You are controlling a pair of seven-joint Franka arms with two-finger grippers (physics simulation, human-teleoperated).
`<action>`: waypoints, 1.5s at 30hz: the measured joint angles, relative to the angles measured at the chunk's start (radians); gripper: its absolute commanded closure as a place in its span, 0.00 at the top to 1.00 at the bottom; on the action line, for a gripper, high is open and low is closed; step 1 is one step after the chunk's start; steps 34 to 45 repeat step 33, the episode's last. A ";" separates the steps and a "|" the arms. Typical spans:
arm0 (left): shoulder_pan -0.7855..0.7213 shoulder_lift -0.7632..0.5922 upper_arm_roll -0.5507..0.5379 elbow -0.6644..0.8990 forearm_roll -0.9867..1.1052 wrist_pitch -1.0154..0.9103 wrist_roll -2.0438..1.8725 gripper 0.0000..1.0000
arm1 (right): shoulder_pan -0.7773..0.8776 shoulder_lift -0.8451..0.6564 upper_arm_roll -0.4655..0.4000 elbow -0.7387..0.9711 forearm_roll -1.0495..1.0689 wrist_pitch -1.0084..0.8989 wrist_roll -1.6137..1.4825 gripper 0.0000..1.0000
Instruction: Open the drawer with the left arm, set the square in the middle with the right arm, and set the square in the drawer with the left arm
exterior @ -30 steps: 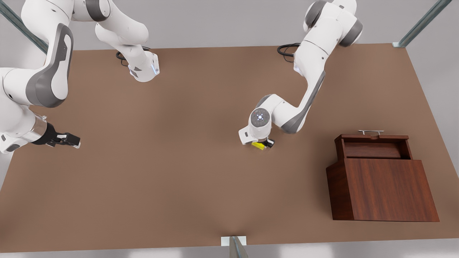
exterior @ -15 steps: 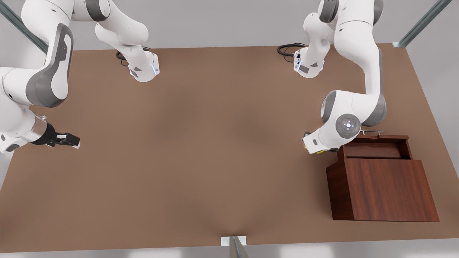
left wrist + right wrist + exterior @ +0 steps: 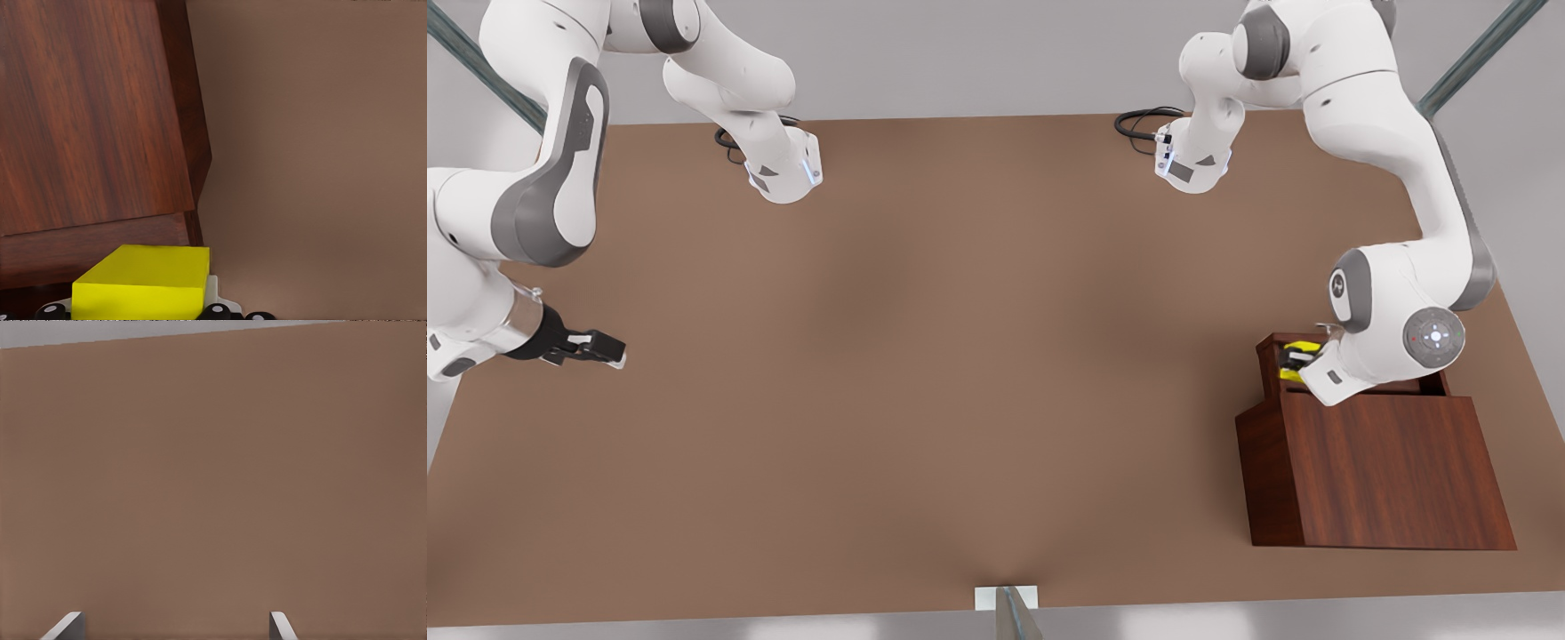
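Left gripper (image 3: 1291,360) over drawer (image 3: 1352,369)

No legible text or labels.

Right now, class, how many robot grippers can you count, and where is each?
2. The left gripper holds the square over the open drawer; the right gripper waits open at the table's side edge.

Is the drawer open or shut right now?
Open. The drawer is slid out from the cabinet, its inside exposed, and the left gripper holds the square over its corner.
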 measured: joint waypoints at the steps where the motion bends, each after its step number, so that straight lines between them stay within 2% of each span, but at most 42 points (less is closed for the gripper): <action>1: 0.022 0.002 0.000 0.000 -0.002 0.004 0.007 0.73 | 0.000 0.000 0.000 0.000 0.000 0.000 0.000 1.00; 7: 0.105 0.037 0.002 0.000 -0.009 0.021 0.046 0.73 | 0.000 0.002 0.000 -0.001 0.001 0.001 0.000 1.00; 11: 0.115 0.057 0.000 0.000 -0.010 0.025 0.046 0.76 | 0.000 0.006 0.000 0.000 0.001 0.001 0.000 1.00; 12: 0.115 0.058 0.000 -0.001 -0.011 0.032 0.046 1.00 | 0.000 0.006 0.000 0.000 0.001 0.001 0.000 1.00; 21: 0.097 0.026 -0.005 0.011 -0.015 0.005 0.034 1.00 | 0.000 0.006 0.000 0.000 0.001 0.001 0.000 1.00; 25: 0.050 -0.013 -0.086 0.129 -0.016 -0.002 -0.068 1.00 | 0.000 0.006 0.000 0.000 0.001 0.001 0.000 1.00; 26: 0.063 -0.033 -0.136 0.136 -0.013 -0.001 -0.076 1.00 | 0.000 0.006 0.000 0.000 0.001 0.001 0.000 1.00; 27: 0.221 -0.095 -0.376 0.134 0.000 0.000 -0.120 1.00 | 0.000 0.006 0.000 0.000 0.001 0.001 0.000 1.00; 29: 0.316 -0.142 -0.518 0.126 0.043 -0.012 -0.157 1.00 | 0.000 0.006 0.000 0.000 0.001 0.002 0.000 1.00; 30: 0.332 -0.153 -0.553 0.126 0.065 -0.016 -0.173 1.00 | 0.000 0.006 0.000 0.000 0.001 0.002 0.000 1.00; 45: 0.343 -0.174 -0.570 0.123 0.108 -0.029 -0.184 1.00 | -0.005 0.003 0.000 0.000 0.000 0.000 0.000 1.00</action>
